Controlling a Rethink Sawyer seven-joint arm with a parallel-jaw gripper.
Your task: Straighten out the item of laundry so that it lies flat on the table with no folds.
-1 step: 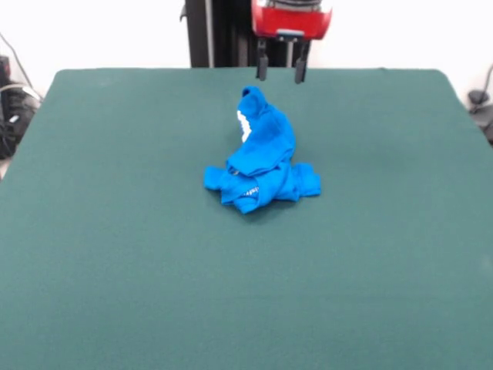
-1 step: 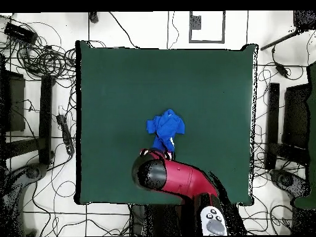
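1. One T-shirt (image 1: 262, 158), bunched in a heap, centre frame on the tabletop (image 1: 115, 247).
2. Pincer (image 1: 281, 71) spread, empty, just above the heap's peak.
3. Flattening not begun, judging by the folds.

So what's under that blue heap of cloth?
Only the green table shows around the crumpled shirt. Whatever lies beneath its folds is covered. The open gripper hangs above it, holding nothing.

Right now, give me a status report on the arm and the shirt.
Gripper open, empty, above the shirt. Blue T-shirt bunched in a heap mid-table, not flat. Nothing else on the felt.
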